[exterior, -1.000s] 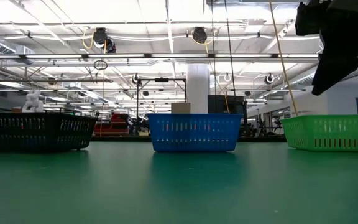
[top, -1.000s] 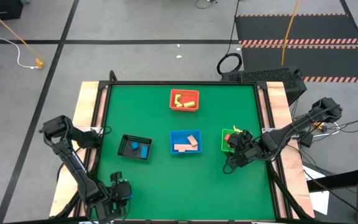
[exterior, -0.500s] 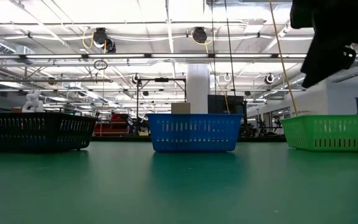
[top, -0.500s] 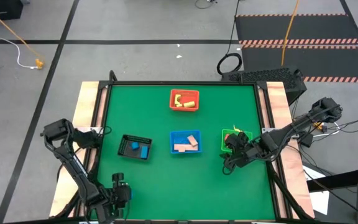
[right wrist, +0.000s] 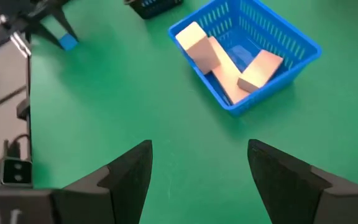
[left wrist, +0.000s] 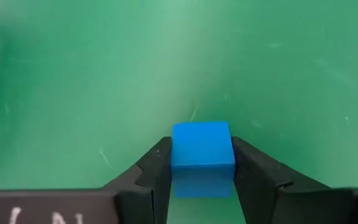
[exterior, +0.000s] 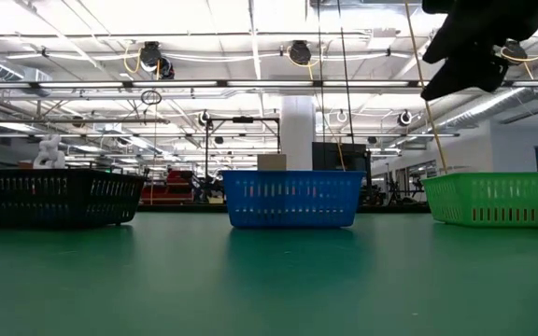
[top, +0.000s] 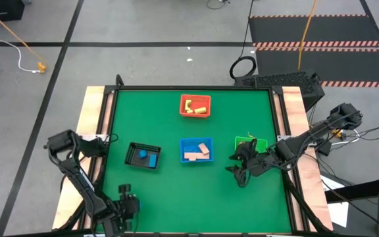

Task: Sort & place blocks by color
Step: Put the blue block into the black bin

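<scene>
Green felt tabletop (top: 176, 197), four square mesh trays. Left gripper (left wrist: 202, 177), lower left of high view, fingers clamped on small blue rigid cube (left wrist: 202, 155): light, smooth; grip flat opposite faces, centred. Right gripper (right wrist: 197, 168), fingers spread, empty, beside green tray (top: 245, 143).

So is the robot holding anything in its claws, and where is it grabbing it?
Yes. The left gripper pinches a blue cube by two opposite sides. The right gripper is open and empty.

Light: you get bright, even light from ceiling strip lamps (exterior: 250, 42).
Glare: pale sheen on the table (left wrist: 166, 50).
Blur: left wrist background soft.
</scene>
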Controlling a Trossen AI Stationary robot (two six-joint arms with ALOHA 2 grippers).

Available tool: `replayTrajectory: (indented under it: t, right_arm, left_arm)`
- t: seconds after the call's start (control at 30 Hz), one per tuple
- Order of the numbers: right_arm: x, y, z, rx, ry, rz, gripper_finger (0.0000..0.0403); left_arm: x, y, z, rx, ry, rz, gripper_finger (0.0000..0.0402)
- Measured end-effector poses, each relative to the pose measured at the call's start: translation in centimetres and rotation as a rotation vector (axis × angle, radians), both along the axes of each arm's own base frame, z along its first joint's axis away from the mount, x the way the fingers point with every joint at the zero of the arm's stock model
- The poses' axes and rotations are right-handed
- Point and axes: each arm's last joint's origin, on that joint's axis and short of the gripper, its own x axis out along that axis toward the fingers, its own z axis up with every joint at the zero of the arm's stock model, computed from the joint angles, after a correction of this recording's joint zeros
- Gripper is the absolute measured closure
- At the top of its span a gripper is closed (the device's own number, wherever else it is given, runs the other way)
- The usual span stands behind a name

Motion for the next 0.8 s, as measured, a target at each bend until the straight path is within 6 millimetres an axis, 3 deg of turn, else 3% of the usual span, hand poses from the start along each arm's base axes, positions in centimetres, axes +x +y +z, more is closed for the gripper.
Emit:
replayTrajectory:
  t: [0.27, 0.47, 0.67, 0.8]
  right_arm:
    - [0.3, 0.2, 0.4, -0.005, -0.050, 0.028, 0.0149]
    - [1.1, 0.5, 1.4, 0.098, -0.175, -0.006, 0.0149]
    - [1.8, 0.8, 2.6, 0.065, -0.306, 0.056, 0.0149]
    - [2.0, 0.8, 3.0, 0.077, -0.349, 0.060, 0.0149]
  left_arm:
    - [1.3, 1.6, 3.6, -0.044, -0.202, 0.120, 0.0267]
    - [2.6, 4.7, 6.3, 0.180, -0.399, 0.134, 0.0267]
    - [4.5, 9.3, 6.2, 0.425, -0.294, 0.243, 0.0267]
    - [5.6, 11.4, 6.1, 0.456, -0.164, 0.263, 0.0267]
